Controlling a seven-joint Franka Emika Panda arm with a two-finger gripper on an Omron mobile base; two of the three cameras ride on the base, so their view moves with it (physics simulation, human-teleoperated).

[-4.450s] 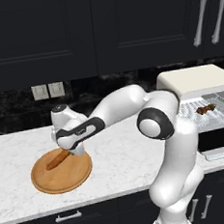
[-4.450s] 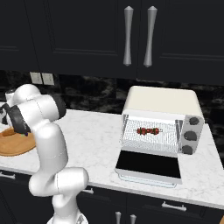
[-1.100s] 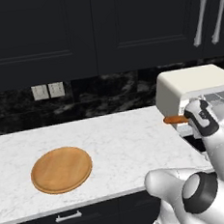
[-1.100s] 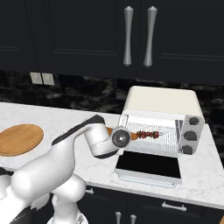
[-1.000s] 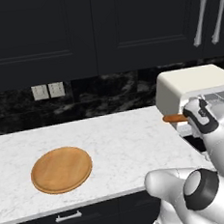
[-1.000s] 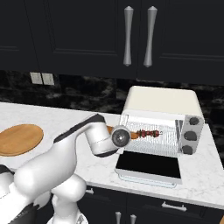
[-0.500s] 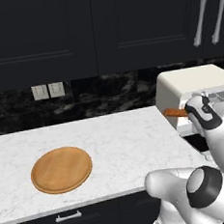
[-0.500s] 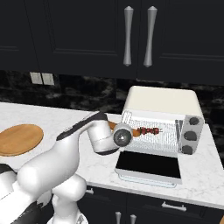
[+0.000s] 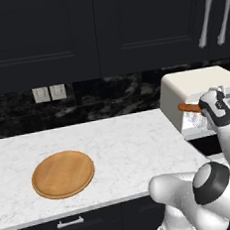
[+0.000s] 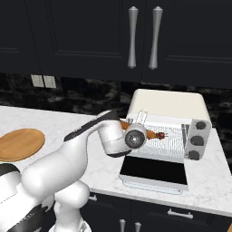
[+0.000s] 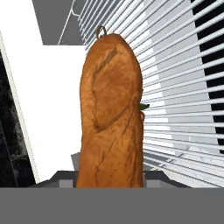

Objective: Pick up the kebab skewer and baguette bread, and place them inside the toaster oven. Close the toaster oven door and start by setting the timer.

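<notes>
While I watch from the base cameras, I log the gripper (image 9: pixel 202 109) at the mouth of the toaster oven (image 10: pixel 168 108), its fingers clamped on the baguette bread (image 11: pixel 111 113), which sticks out of the hand as an orange-brown stub (image 9: pixel 189 108) on the left base view and runs up the middle of the hand view, rounded end forward, over the wire rack (image 11: pixel 183 87). Item: kebab skewer (image 10: pixel 161 135), lying on that rack inside the oven, its dark chunks showing just right of the wrist in the right base view; in the hand view a bit of green (image 11: pixel 144 106) and a small wire loop (image 11: pixel 101 31) peek out from behind the bread. Item: toaster oven door (image 10: pixel 155 170), folded down flat in front of the oven, dark glass facing up. Item: round wooden board (image 9: pixel 63 173), bare, on the white marble counter (image 9: pixel 129 140), well apart from the oven to the left. Item: three dark knobs (image 10: pixel 197 141) on the oven's right panel. Item: dark cabinets with silver bar handles (image 10: pixel 132 37) overhead.
</notes>
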